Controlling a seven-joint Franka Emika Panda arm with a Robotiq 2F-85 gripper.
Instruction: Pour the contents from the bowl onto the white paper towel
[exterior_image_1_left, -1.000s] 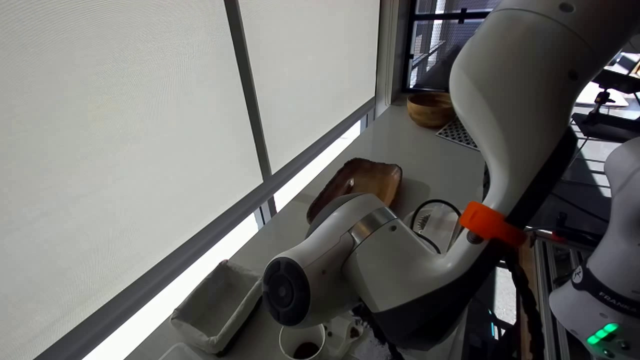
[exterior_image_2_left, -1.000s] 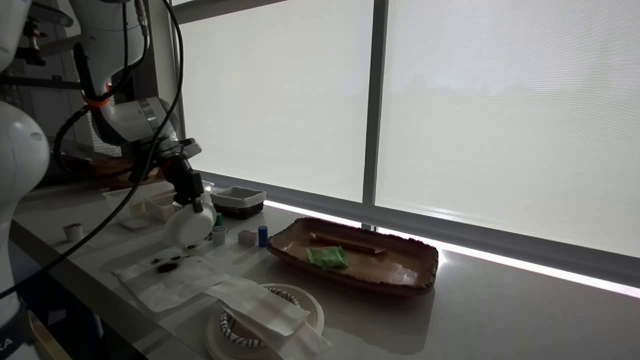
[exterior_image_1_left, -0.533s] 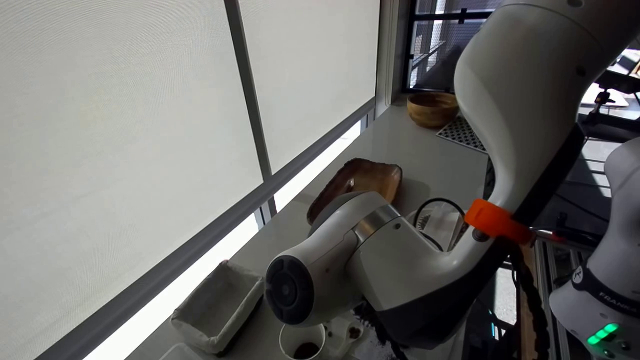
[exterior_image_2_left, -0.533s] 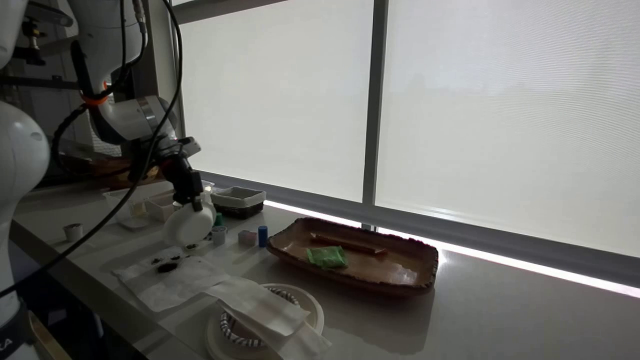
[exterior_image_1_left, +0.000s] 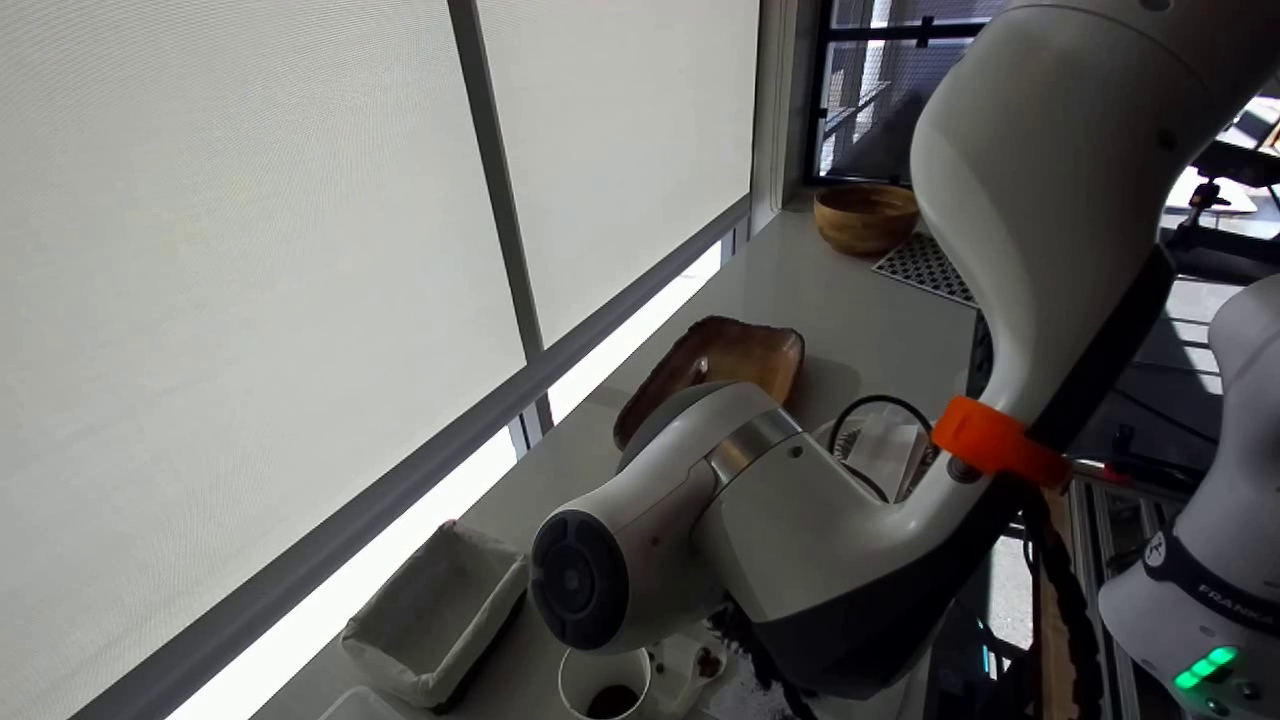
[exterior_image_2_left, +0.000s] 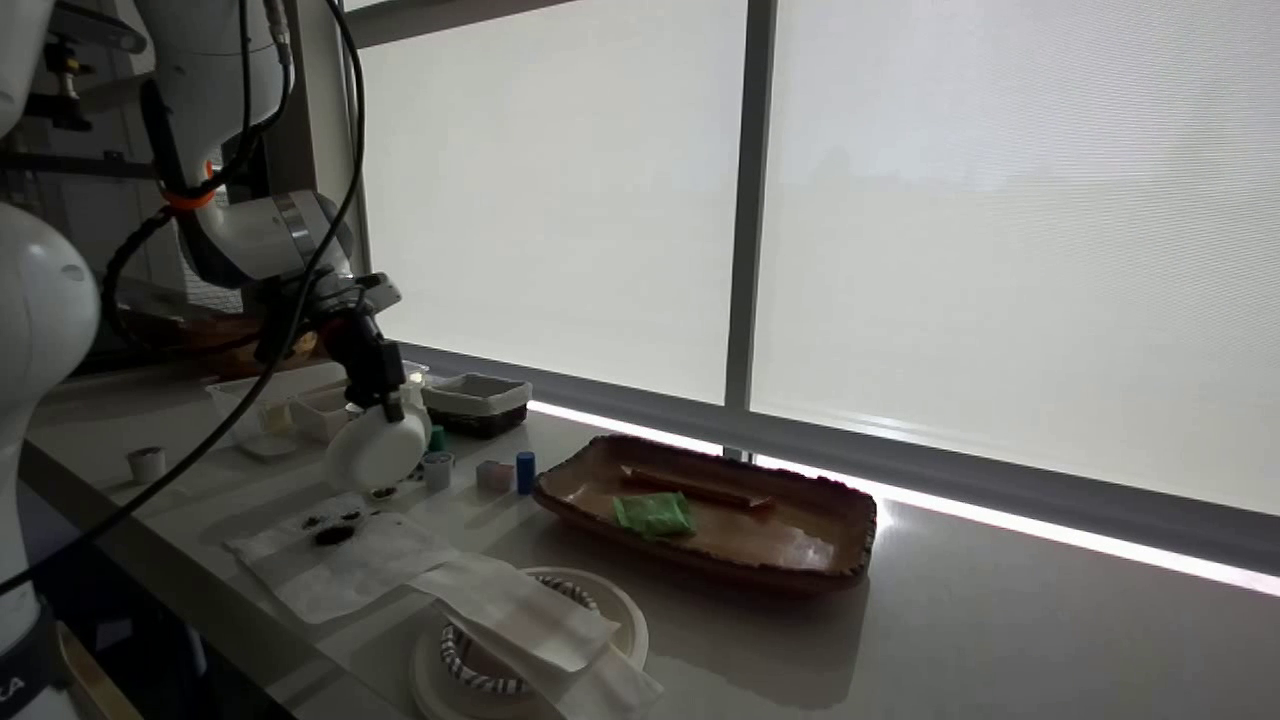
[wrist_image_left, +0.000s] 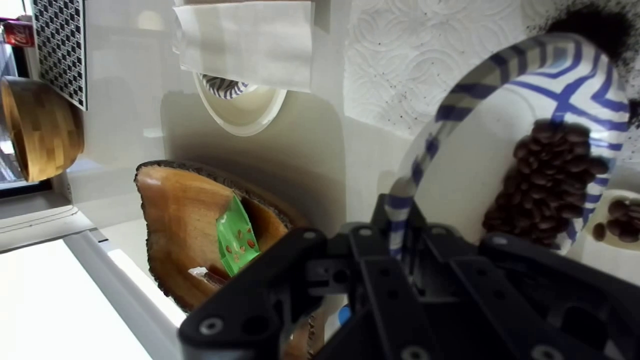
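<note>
My gripper (wrist_image_left: 402, 215) is shut on the rim of a white bowl (wrist_image_left: 460, 165) with blue stripes. Dark brown beans (wrist_image_left: 547, 185) lie gathered at the bowl's far right side in the wrist view. In an exterior view the bowl (exterior_image_2_left: 378, 455) hangs steeply tilted from the gripper (exterior_image_2_left: 394, 408), its pale underside showing, above the counter. The white paper towel (wrist_image_left: 390, 65) lies flat beside and partly below the bowl, with dark grounds (wrist_image_left: 592, 30) on it. The towel (exterior_image_2_left: 335, 580) also shows in an exterior view. In the other camera's picture the arm hides the gripper and bowl.
A wooden tray (exterior_image_2_left: 800, 550) holds a green packet (exterior_image_2_left: 655, 514). A plate (exterior_image_2_left: 630, 615) with napkins (exterior_image_2_left: 540, 620) stands beside the towel. A paper cup (exterior_image_1_left: 603, 675), a lined basket (exterior_image_1_left: 440, 610), a blue-capped item (exterior_image_2_left: 526, 472) and a small dish of beans (wrist_image_left: 622, 222) stand near the arm.
The arm has shifted slightly, its elbow moving a little to the right in an exterior view. The bowl stays in the grip at nearly the same place and tilt.
</note>
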